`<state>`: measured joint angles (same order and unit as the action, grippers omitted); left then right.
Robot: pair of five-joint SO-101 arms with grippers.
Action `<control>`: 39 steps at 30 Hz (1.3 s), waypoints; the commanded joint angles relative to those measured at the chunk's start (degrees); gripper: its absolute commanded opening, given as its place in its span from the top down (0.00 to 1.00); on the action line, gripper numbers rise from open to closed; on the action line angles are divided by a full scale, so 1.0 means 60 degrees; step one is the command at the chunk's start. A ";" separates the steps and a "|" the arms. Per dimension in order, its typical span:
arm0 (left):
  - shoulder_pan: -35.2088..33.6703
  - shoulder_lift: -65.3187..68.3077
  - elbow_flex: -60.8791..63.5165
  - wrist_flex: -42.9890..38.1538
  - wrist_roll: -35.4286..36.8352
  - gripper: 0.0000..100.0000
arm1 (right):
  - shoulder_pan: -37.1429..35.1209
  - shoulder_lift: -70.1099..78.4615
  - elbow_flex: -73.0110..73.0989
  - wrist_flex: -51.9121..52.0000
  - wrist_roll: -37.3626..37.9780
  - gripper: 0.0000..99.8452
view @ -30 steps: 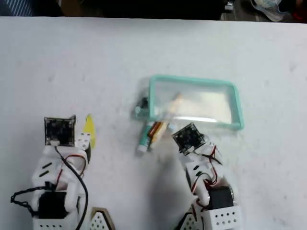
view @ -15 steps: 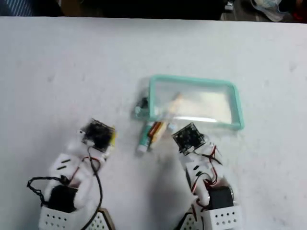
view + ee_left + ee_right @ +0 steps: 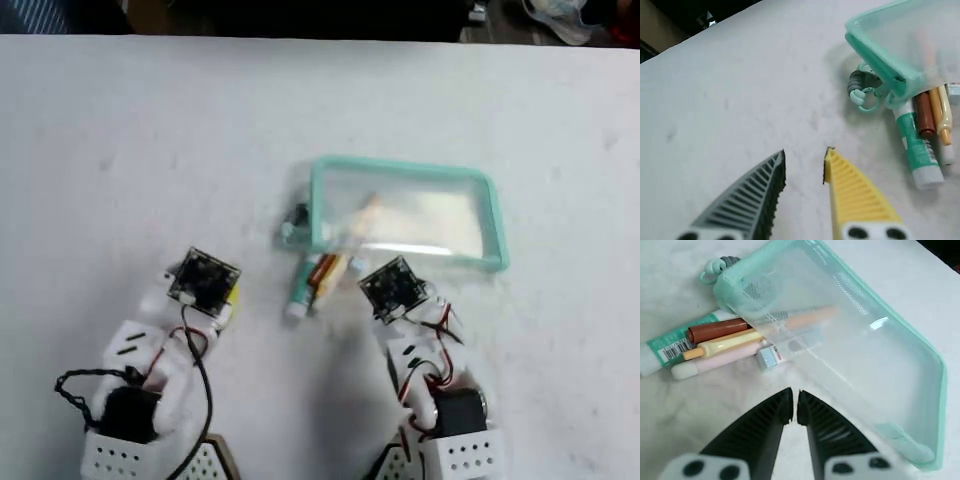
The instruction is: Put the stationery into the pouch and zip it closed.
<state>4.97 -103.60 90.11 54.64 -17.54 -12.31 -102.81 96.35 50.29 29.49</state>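
A clear pouch (image 3: 405, 212) with a mint-green zip edge lies flat at the table's middle. Its open end (image 3: 735, 287) faces the bundle of stationery (image 3: 318, 275), which sticks out of it: a green glue stick (image 3: 675, 347), a brown pen (image 3: 715, 330), a yellow pen and a pink pen (image 3: 715, 362). A peach pen (image 3: 800, 320) lies farther inside. The zip pull ring (image 3: 862, 92) rests beside the pouch corner. My left gripper (image 3: 805, 152) is open over bare table, short of the ring. My right gripper (image 3: 794, 405) is shut and empty, just in front of the pouch and pens.
The left arm (image 3: 200, 285) and right arm (image 3: 393, 287) stand near the table's front edge, either side of the stationery. A small white eraser (image 3: 771, 357) lies by the pens. White tabletop (image 3: 150, 130) stretches out to the left and behind the pouch.
The left arm has swung right and now angles toward the pouch's open end. The right arm, pouch and stationery have not moved.
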 commanded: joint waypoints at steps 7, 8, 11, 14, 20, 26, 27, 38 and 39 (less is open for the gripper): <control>-0.0901 -0.0168 -0.0366 -0.0249 0.0674 0.85 | 0.0095 -0.0081 0.0088 0.0022 0.0088 0.98; -0.1004 -0.0168 -0.0337 -0.0337 0.0733 0.85 | 0.0095 -0.0081 0.0088 0.0022 0.0088 0.98; -0.1297 -0.0168 -0.0322 -0.0454 0.1377 0.85 | 0.0095 -0.0081 0.0088 0.0007 0.0088 0.98; -0.1385 -0.0168 -0.0322 -0.0454 0.1538 0.85 | 0.0095 -0.0081 0.0088 -0.0154 0.0088 0.98; -0.1385 -0.0168 -0.0322 -0.0454 0.1553 0.85 | 0.0564 -0.0081 0.0088 -0.0432 0.0088 0.98; -0.1385 -0.0168 -0.0249 -0.0454 0.1568 0.85 | 0.1692 -0.0051 -0.0879 -0.0374 -0.0029 0.98; -0.1385 -0.0168 -0.0176 -0.0498 0.1553 0.85 | 0.1766 -0.0051 -0.1011 -0.0374 -0.0190 0.98; -0.1531 -0.0168 0.0249 -0.1201 0.1582 0.85 | 0.1106 -0.0022 -0.3092 0.0623 -0.0586 0.98; -0.1736 -0.0168 0.0234 -0.1201 0.1612 0.85 | 0.0799 -0.0022 -0.3370 0.0799 -0.0586 0.98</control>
<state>-2.95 -103.60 92.57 49.01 -8.92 -3.87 -102.90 81.93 52.75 26.24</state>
